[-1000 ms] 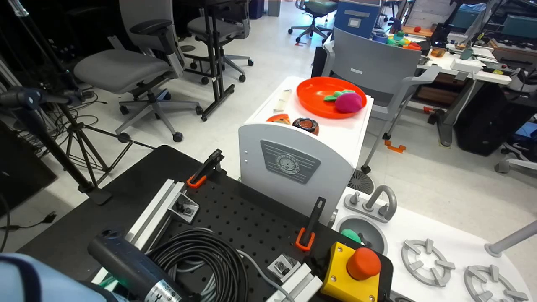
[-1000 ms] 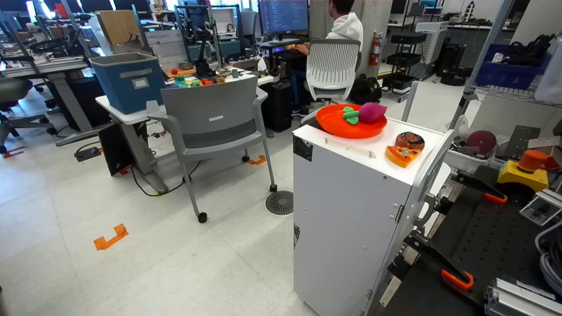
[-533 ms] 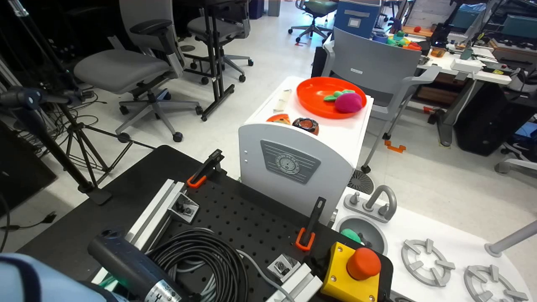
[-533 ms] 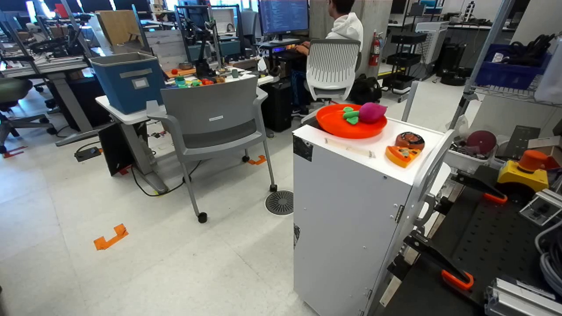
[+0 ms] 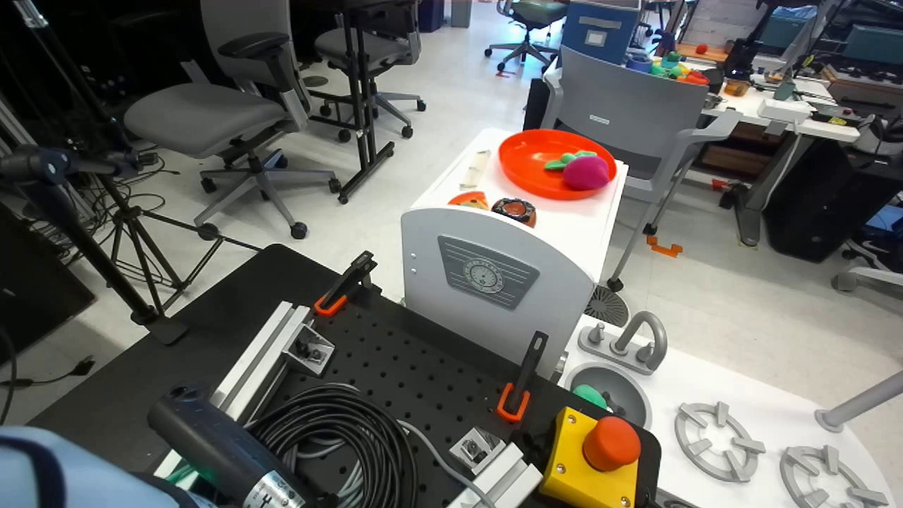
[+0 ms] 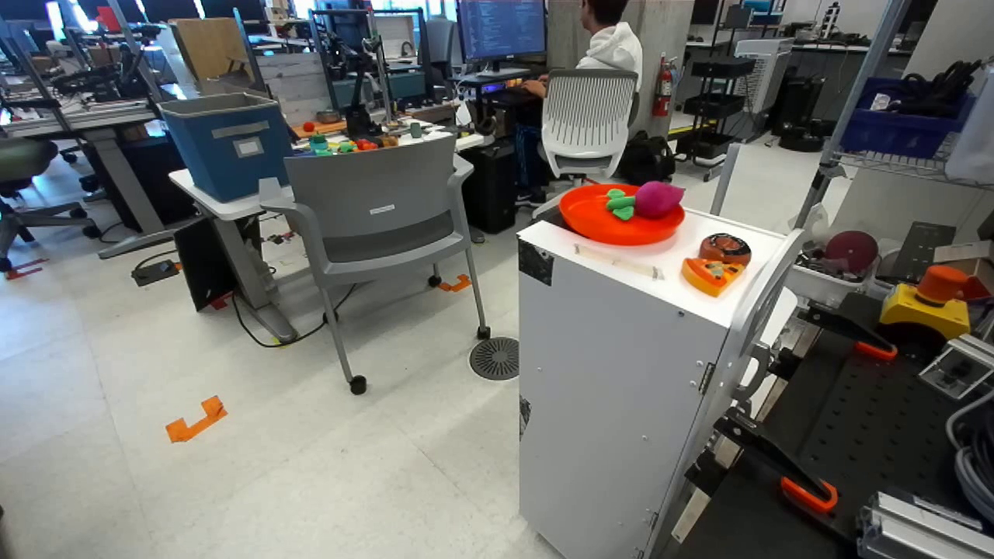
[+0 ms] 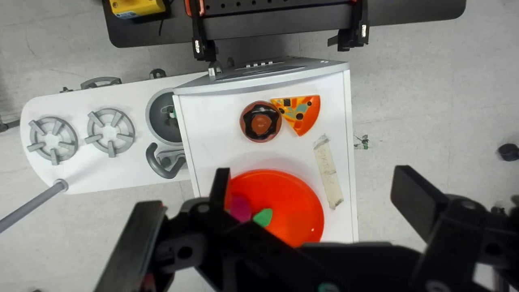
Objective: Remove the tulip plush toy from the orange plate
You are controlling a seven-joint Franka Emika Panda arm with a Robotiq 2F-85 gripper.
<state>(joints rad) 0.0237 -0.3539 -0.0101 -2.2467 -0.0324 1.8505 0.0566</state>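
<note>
Where it is seen in both exterior views, the white cabinet [image 6: 613, 404] is fitted along one edge with a rounded grey end panel [image 5: 434, 296]. A grey chair [image 6: 373, 206] is placed near it, and beyond the chair a blue bin [image 6: 225, 167] can be made out. In the wrist view the fingers [image 7: 417, 202] of the gripper [image 7: 310, 186] are spread well apart, and part of the orange plate [image 7: 284, 186] is hidden by its dark body. The plate, round and shallow with a raised rim, is set on the cabinet's top. On it, off towards one edge, the tulip plush toy [image 6: 658, 199] is laid on its side: a smooth magenta bulb, full at one end and drawn to a soft point at the other, with bright green leaves turned in towards the plate's middle. Just beside the plate a strip of pale tape [image 7: 327, 172] is stuck down, marked by hand in letters that cannot be read with certainty. A brown doughnut-like piece [image 7: 260, 122], ringed in black, and an orange-edged pizza slice [image 7: 301, 112] are placed close together nearer the end panel. By a dial [image 5: 484, 275] on that panel a ring of small marks is carried, too fine to be read. The white label [image 6: 248, 147] on the bin cannot be read either.
</note>
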